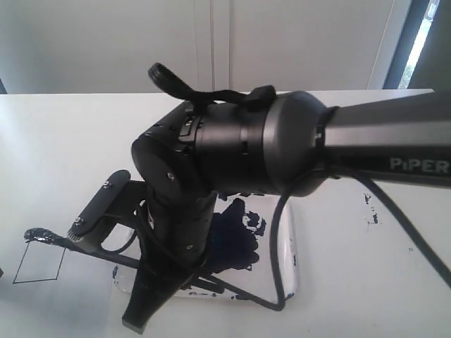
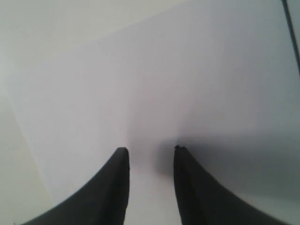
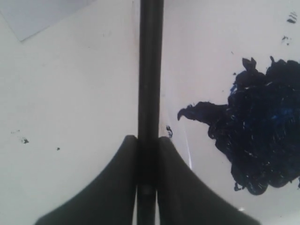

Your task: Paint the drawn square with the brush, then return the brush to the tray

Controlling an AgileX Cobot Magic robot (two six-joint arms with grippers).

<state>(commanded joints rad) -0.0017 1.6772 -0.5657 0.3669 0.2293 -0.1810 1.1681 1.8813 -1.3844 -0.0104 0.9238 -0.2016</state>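
My right gripper (image 1: 150, 290) (image 3: 148, 138) reaches in from the right and is shut on the black handle of the brush (image 1: 106, 253) (image 3: 150, 65). The handle slants down over the tray. Its dark, paint-soaked bristles (image 1: 36, 234) rest on the upper left corner of the drawn square (image 1: 37, 263), whose inside shows white. The tray (image 1: 290, 257) (image 3: 206, 159) lies under the arm, with a large blue-black paint blotch (image 1: 236, 239) (image 3: 265, 136). My left gripper (image 2: 151, 149) hangs open over white paper (image 2: 187, 93), nothing between its fingers. It is out of the exterior view.
The big black right arm (image 1: 296, 141) and its cable (image 1: 282, 260) hide much of the tray. Paint specks (image 1: 371, 205) mark the white table right of the tray. A paper corner (image 3: 37, 14) lies beyond the brush handle. A pale wall stands behind the table.
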